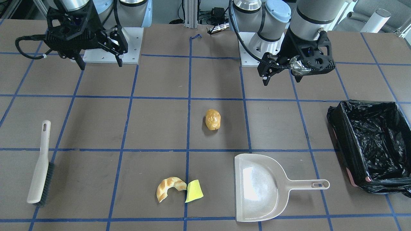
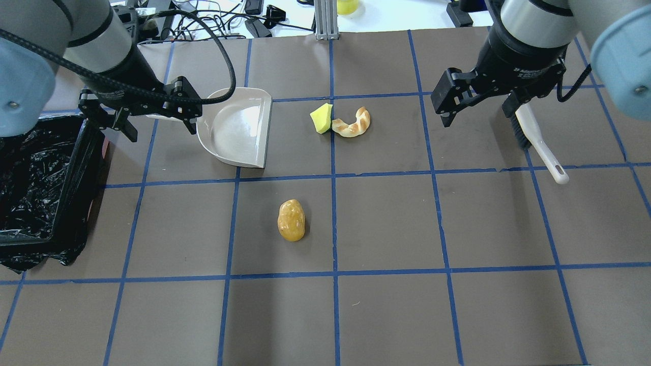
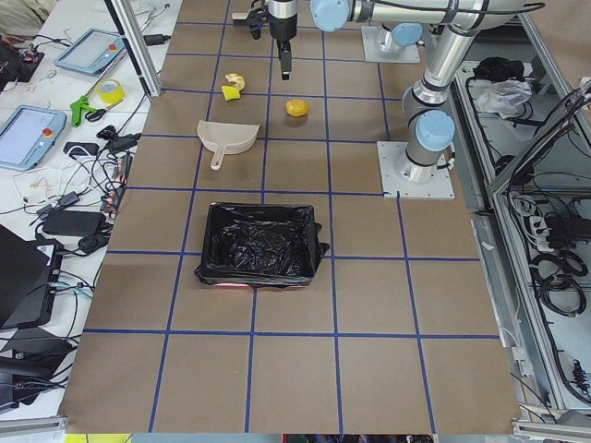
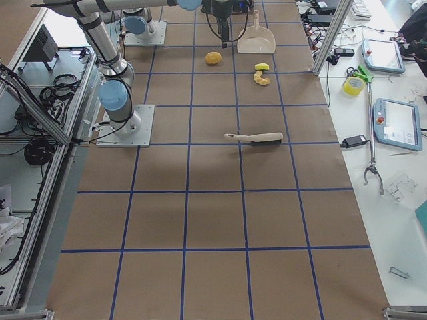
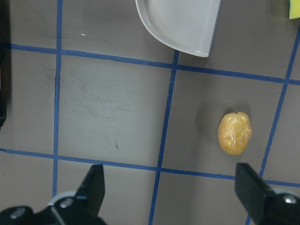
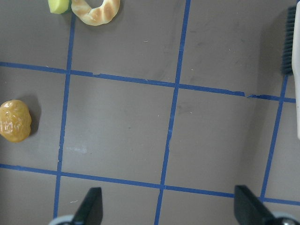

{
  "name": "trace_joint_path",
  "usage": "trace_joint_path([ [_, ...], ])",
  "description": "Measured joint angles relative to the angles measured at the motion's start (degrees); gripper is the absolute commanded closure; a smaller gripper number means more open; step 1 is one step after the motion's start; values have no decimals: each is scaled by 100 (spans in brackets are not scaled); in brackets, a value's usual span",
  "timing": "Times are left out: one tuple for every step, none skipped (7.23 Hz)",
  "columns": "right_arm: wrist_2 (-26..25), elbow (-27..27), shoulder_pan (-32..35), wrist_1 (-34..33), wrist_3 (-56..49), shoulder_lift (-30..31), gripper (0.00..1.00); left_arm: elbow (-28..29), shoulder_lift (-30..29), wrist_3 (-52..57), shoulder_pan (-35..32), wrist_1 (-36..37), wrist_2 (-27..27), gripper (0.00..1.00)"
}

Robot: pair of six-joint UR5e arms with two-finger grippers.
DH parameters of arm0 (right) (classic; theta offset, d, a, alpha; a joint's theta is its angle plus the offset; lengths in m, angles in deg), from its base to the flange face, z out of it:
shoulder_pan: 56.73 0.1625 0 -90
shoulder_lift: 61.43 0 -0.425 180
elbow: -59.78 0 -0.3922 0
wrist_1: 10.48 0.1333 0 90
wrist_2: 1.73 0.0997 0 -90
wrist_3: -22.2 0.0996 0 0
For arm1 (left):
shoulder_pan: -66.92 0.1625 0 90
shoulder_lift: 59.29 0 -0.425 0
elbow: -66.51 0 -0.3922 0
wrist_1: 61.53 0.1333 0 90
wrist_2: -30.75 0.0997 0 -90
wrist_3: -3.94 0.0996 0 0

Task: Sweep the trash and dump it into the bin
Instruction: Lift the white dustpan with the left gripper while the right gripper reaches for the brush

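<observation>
1. Both of your grippers hover above the table, fingers spread wide with nothing between them: the left gripper (image 2: 163, 132) and the right gripper (image 2: 475, 116).
2. The brush (image 1: 40, 166) lies on the right arm's side, farther out across the table than that gripper and well apart from the left one.
3. Its long axis runs roughly toward and away from the robot, with the handle end nearer the base. I judge you should close across that handle.
4. The 3 trash pieces sit mid-table. The bread roll (image 1: 213, 119) is alone, and the croissant piece (image 1: 170, 187) touches the wedge (image 1: 194, 191) near the dustpan (image 1: 260, 187) mouth.
5. The bin (image 1: 348, 141) stands at the robot's left end.
</observation>
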Motion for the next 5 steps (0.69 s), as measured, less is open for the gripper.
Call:
trace_joint_path([
  [0, 0, 0, -2, -4, -2, 0, -2, -4, 9, -86, 43, 36, 0],
  [-3, 0, -2, -7, -23, -11, 0, -7, -4, 69, -128, 85, 38, 0],
  [-5, 3, -14, -22, -53, -24, 0, -10, -3, 119, -148, 104, 30, 0],
  [-2, 19, -62, -39, -80, -46, 0, -11, -3, 142, -148, 110, 20, 0],
  [5, 59, -206, -43, -194, -90, 0, -9, 0, 156, -138, 113, 15, 0],
])
